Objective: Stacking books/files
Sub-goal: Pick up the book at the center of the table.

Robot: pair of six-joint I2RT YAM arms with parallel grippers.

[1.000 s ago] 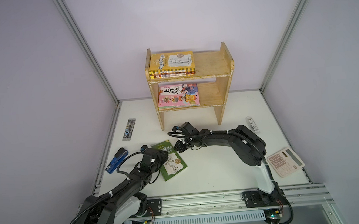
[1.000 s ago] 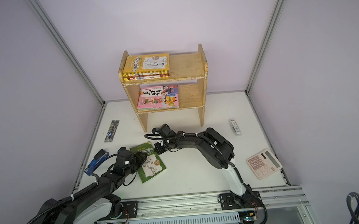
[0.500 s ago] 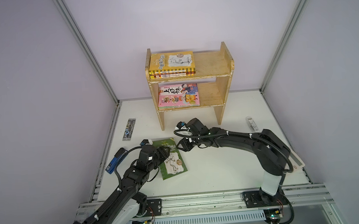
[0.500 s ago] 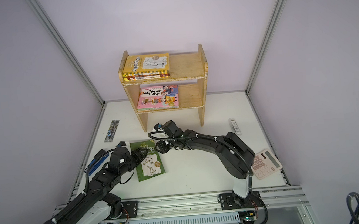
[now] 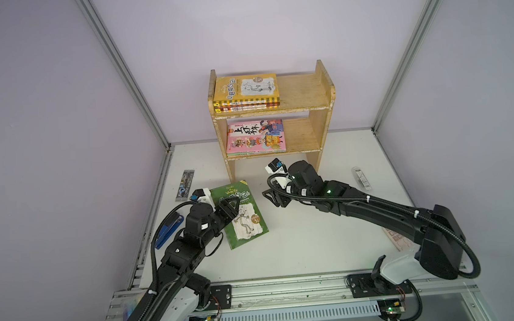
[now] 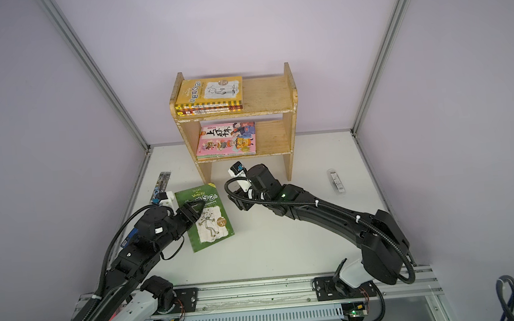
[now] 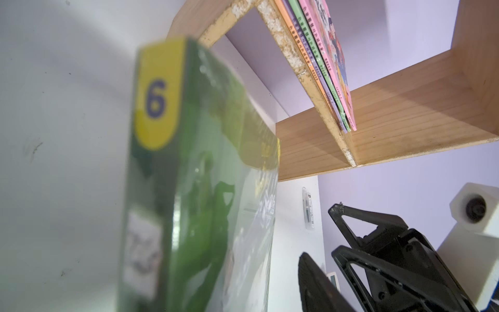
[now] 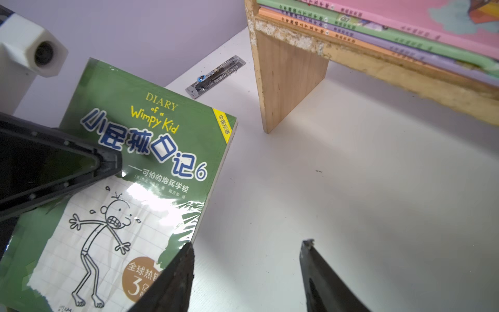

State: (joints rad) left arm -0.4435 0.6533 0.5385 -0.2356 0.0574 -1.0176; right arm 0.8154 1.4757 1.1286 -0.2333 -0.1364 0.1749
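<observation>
Glossy rectangular green book, stick-boy sketch on torn notepaper, raised above matte white table, your left gripper jaws astride its spine edge, your right gripper spread open just beside, chipped wooden shelf behind.

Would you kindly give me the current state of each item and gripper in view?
Green book: raised above the table, cover up.
Yellow stack: lying on the top shelf.
Pink stack: lying on the lower shelf.
Left gripper: one finger over the green book's cover; grip unclear.
Right gripper: open, empty, beside the book.
Stapler: closed, on the table.
Calculator: mostly hidden behind the right arm.
</observation>
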